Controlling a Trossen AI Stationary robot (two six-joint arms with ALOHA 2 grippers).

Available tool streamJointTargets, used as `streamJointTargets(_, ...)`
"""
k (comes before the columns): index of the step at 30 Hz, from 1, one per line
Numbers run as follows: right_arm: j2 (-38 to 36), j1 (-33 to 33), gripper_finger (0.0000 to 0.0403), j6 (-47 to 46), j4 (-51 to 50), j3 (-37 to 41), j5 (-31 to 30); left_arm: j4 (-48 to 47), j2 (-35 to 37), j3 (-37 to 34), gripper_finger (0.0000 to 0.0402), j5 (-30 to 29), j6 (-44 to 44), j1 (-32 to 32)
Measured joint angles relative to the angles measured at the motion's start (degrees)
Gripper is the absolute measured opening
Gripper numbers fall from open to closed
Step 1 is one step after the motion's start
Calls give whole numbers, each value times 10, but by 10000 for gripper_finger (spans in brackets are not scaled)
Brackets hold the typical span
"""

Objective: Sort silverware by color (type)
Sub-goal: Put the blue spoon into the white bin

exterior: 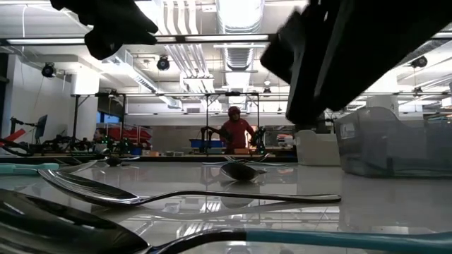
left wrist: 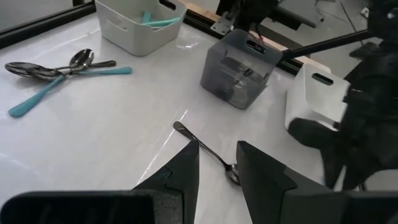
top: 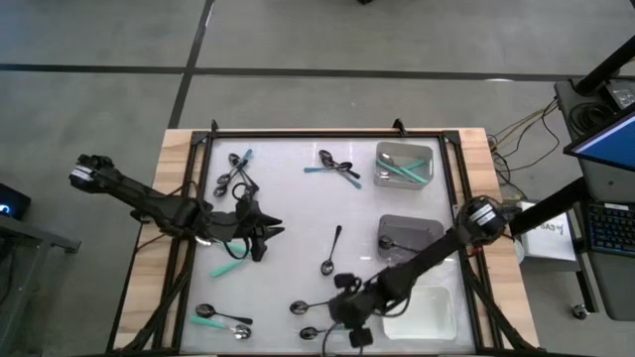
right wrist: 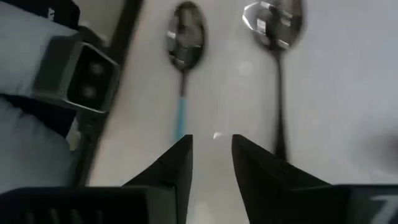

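In the high view, spoons lie scattered flat on the white table. My left gripper [top: 270, 230] is open and hovers left of centre. In its wrist view [left wrist: 217, 163] an all-dark spoon [left wrist: 205, 151] lies on the table beyond the gap between the fingers. My right gripper [top: 335, 319] is open and low by the table's near edge. It points toward a teal-handled spoon [right wrist: 183, 56] and a dark spoon [right wrist: 277, 37]. Both lie ahead of the fingertips [right wrist: 211, 152], untouched. Teal spoons rest in the far pale tray [top: 405, 164].
A grey tray [top: 410, 236] holding a spoon and a white tray [top: 422, 312] stand on the right side. Spoon clusters lie far left [top: 234, 175], far centre [top: 337, 167] and near left [top: 220, 317]. A teal spoon [top: 228, 266] lies under the left arm. A black frame [top: 327, 132] edges the table.
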State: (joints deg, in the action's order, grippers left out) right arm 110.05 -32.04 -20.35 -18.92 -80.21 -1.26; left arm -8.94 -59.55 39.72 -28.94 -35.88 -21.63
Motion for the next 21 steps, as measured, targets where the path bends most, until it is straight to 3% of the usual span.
streamJointTargets(12, 108, -41, 84, 4, -25, -101, 0, 9, 0, 0, 90, -3, -24, -51)
streamJointTargets(21, 126, -40, 75, 0, -66, -149, 1, 19, 1, 0, 90, -5, -26, -65)
